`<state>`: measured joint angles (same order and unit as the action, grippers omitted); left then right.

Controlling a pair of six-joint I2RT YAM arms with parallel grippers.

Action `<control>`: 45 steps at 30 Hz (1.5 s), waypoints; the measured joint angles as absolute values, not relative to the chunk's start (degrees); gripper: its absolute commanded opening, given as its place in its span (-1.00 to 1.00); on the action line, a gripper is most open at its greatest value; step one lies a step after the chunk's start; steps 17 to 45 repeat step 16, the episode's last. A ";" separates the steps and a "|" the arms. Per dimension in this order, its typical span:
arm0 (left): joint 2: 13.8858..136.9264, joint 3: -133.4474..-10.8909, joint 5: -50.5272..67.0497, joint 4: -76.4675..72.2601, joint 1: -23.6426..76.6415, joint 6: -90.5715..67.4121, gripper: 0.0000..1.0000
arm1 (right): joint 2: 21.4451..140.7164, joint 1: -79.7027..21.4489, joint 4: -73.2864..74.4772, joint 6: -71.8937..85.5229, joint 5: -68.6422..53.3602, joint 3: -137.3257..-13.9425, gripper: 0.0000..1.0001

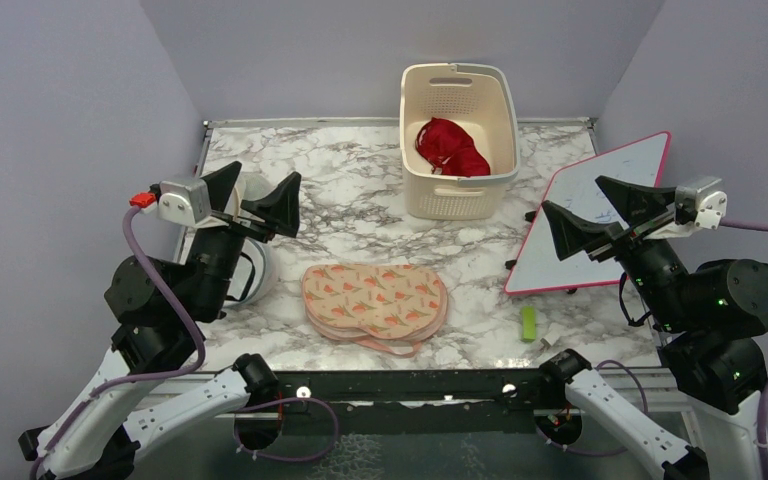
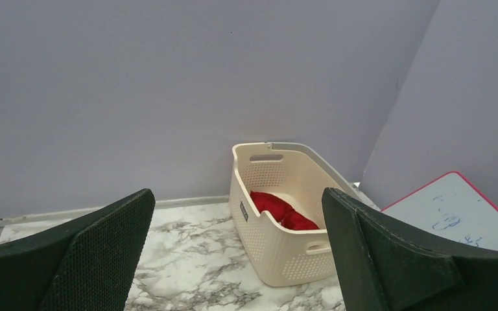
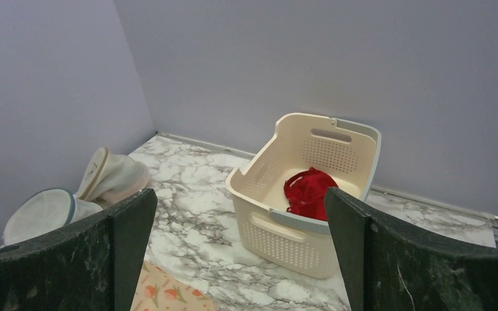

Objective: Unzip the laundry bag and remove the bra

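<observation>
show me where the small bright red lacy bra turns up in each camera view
Top external: the small bright red lacy bra lies inside the cream perforated plastic basket, upper centre of the picture.
Left wrist: the bra shows low, just right of centre, in that basket.
Right wrist: the bra sits right of centre, on the basket floor.
Shared landmark: the basket itself, seen in all three views.

Black joints and white lower links on both arms, with a purple cable [image 1: 765, 228] behind each. The left hand [image 1: 255, 197] and right hand [image 1: 582, 205] have broad black wedge fingers [image 2: 97, 259] with dimpled pads. Behind the left hand sit a silver block [image 1: 185, 200] and a red plug [image 1: 140, 199].
</observation>
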<state>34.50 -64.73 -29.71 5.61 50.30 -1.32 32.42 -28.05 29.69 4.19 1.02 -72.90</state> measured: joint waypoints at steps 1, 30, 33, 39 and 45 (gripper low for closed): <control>34.52 -64.60 -29.80 5.63 50.30 -1.28 0.98 | 32.45 -28.05 29.58 4.21 1.02 -72.90 1.00; 35.57 -63.94 -30.02 5.96 50.30 -0.91 0.98 | 32.05 -28.05 29.06 4.34 0.95 -72.07 1.00; 35.57 -63.94 -30.02 5.96 50.30 -0.91 0.98 | 32.05 -28.05 29.06 4.34 0.95 -72.07 1.00; 35.57 -63.94 -30.02 5.96 50.30 -0.91 0.98 | 32.05 -28.05 29.06 4.34 0.95 -72.07 1.00; 35.57 -63.94 -30.02 5.96 50.30 -0.91 0.98 | 32.05 -28.05 29.06 4.34 0.95 -72.07 1.00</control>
